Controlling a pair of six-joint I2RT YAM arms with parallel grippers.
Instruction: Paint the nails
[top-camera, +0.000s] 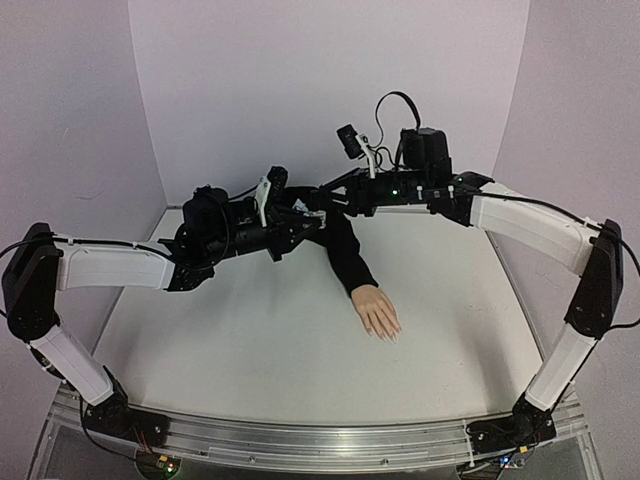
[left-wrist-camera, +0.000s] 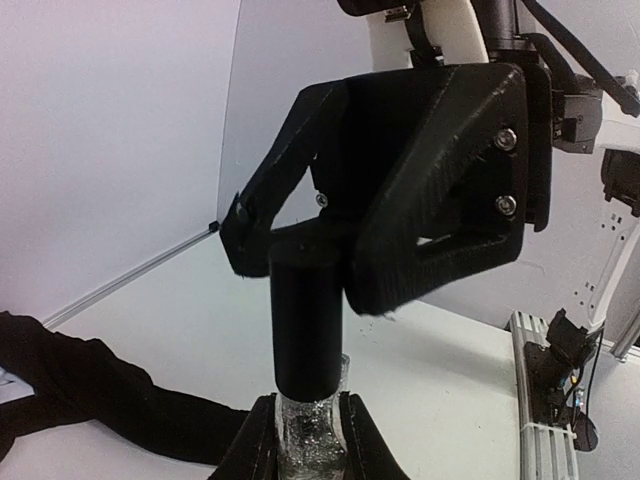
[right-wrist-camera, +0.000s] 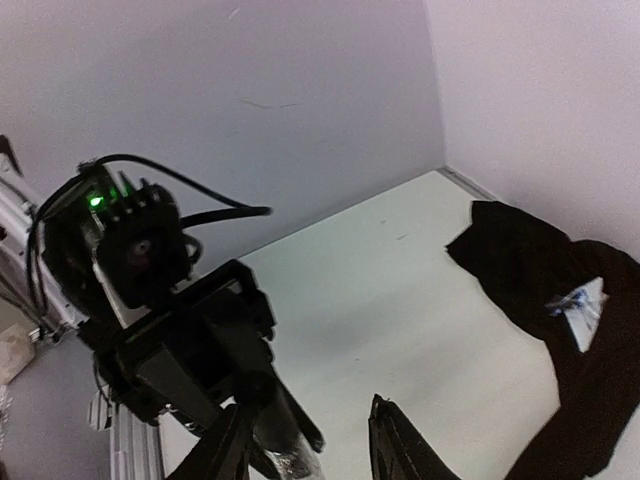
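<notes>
The mannequin hand lies palm down mid-table, its black sleeve running back and left. The nails are pale tips pointing toward the near edge. Above the sleeve's far end, my left gripper is shut on a small clear bottle of glittery polish with a tall black cap. My right gripper meets it from the right, open, with its fingers on either side of the cap's top. In the right wrist view the bottle sits close to the left finger, with a wide gap to the other one.
The crumpled end of the black sleeve, with a white tag, lies near the back wall corner. Both arms reach in from the table's sides. A metal rail runs along the near edge.
</notes>
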